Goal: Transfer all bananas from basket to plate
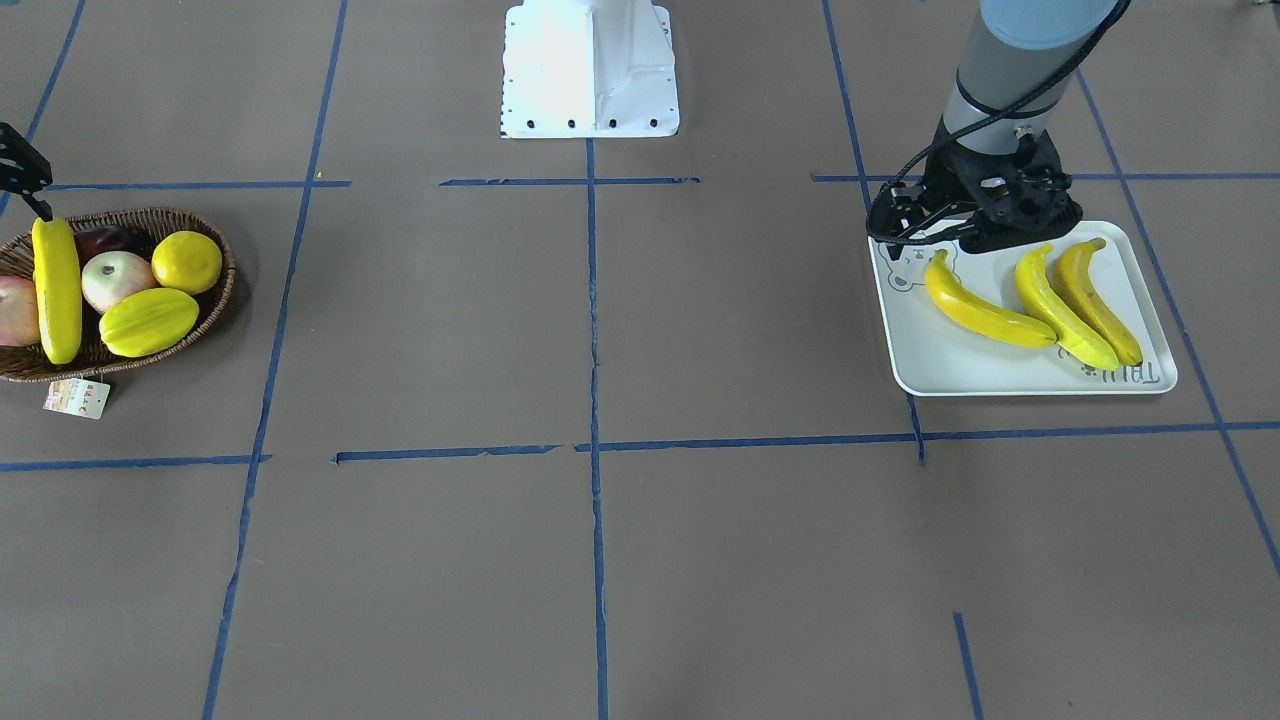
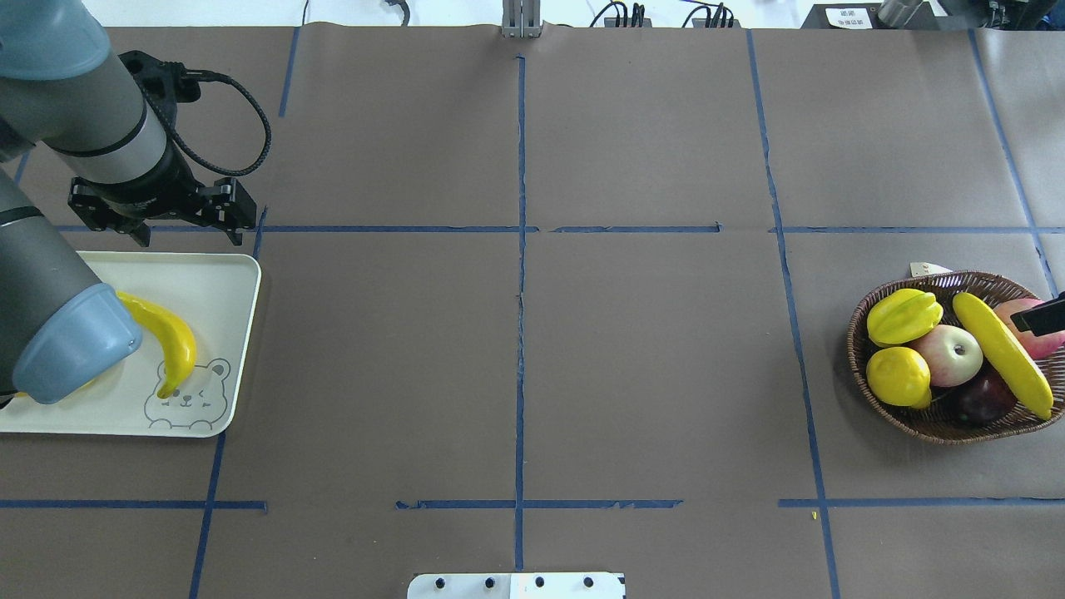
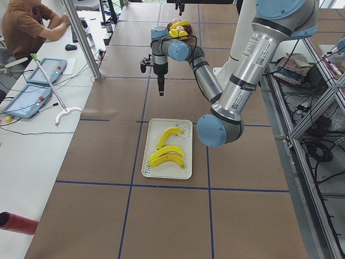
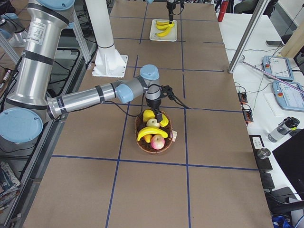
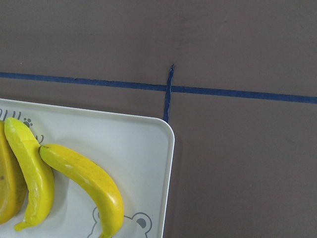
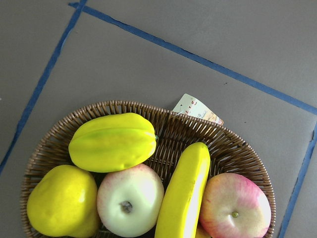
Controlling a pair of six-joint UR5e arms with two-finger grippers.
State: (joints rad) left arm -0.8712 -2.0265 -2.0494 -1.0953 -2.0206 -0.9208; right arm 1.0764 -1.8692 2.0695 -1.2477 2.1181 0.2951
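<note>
Three bananas (image 1: pixel 985 312) lie side by side on the white bear-print plate (image 1: pixel 960 372); the left wrist view shows them (image 5: pixel 86 183) on that plate (image 5: pixel 133 144). My left gripper (image 1: pixel 1000 235) hangs above the plate's far edge and holds nothing; it is wide open. One banana (image 1: pixel 57 290) lies in the wicker basket (image 1: pixel 215 300), also seen in the right wrist view (image 6: pixel 183 193). My right gripper (image 1: pixel 42 208) is just over that banana's far tip, mostly cut off by the frame edge.
The basket also holds a star fruit (image 1: pixel 148 322), a round yellow citrus (image 1: pixel 187 262) and apples (image 1: pixel 115 280). A paper tag (image 1: pixel 77 397) lies beside it. The robot's white base (image 1: pixel 590 70) stands at the table's middle edge. Blue tape lines cross the brown table.
</note>
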